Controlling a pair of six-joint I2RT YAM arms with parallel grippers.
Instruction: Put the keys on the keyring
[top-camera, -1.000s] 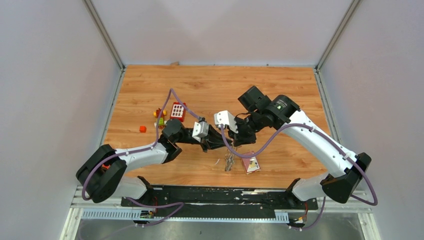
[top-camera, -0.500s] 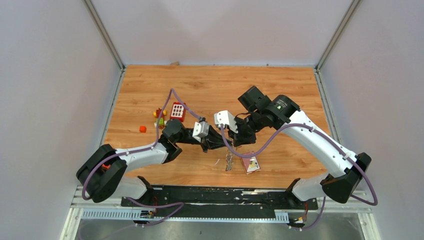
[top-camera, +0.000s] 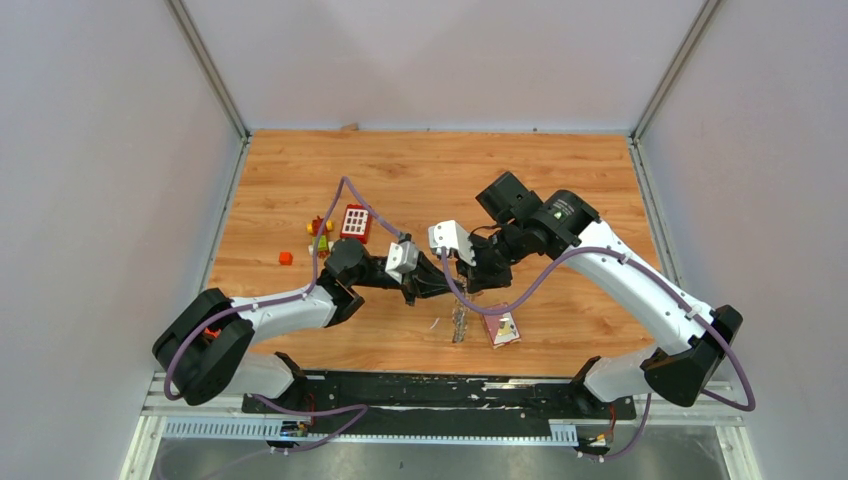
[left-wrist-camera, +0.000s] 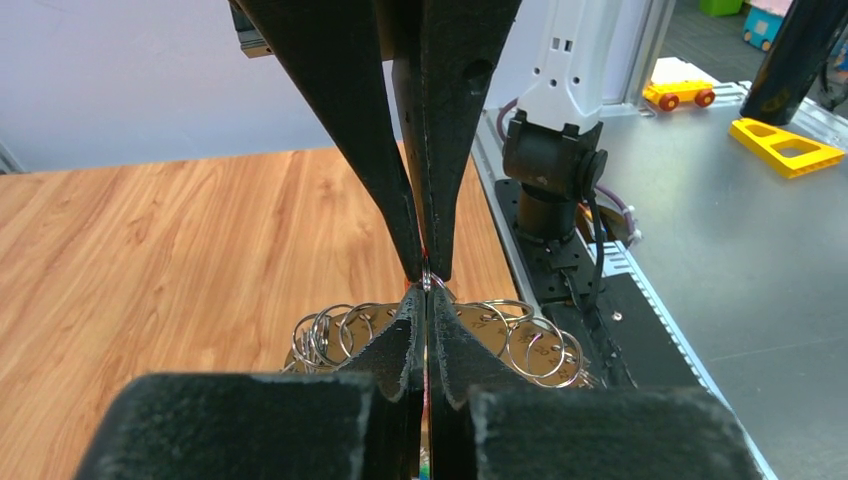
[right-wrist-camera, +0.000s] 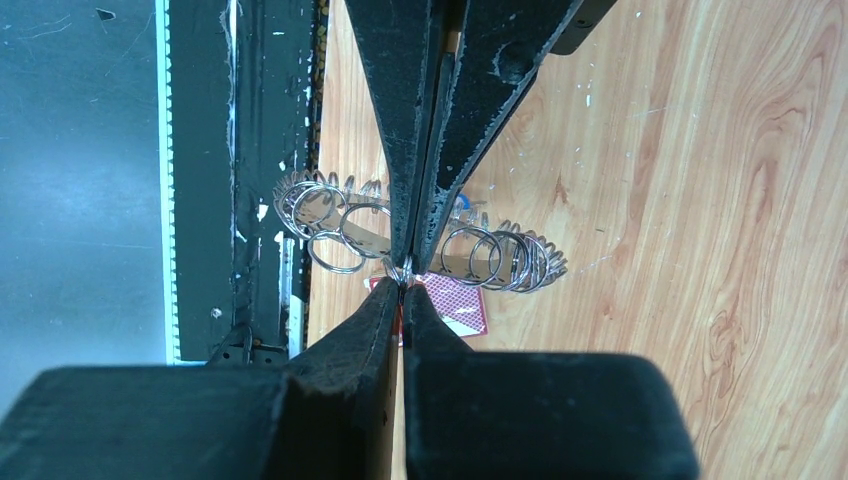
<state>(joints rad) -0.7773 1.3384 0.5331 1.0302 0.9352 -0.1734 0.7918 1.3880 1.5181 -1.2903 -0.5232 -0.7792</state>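
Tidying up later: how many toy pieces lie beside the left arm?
3: a red block with white squares, a small orange block farther left, and a yellow-red-green cluster between them, possibly several pieces.

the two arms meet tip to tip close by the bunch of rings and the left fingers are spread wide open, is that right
Not quite. The left fingers are shut, pressed together right to their tips, as the left wrist view shows. The rest holds: they meet the right fingers tip to tip, close by the bunch of rings.
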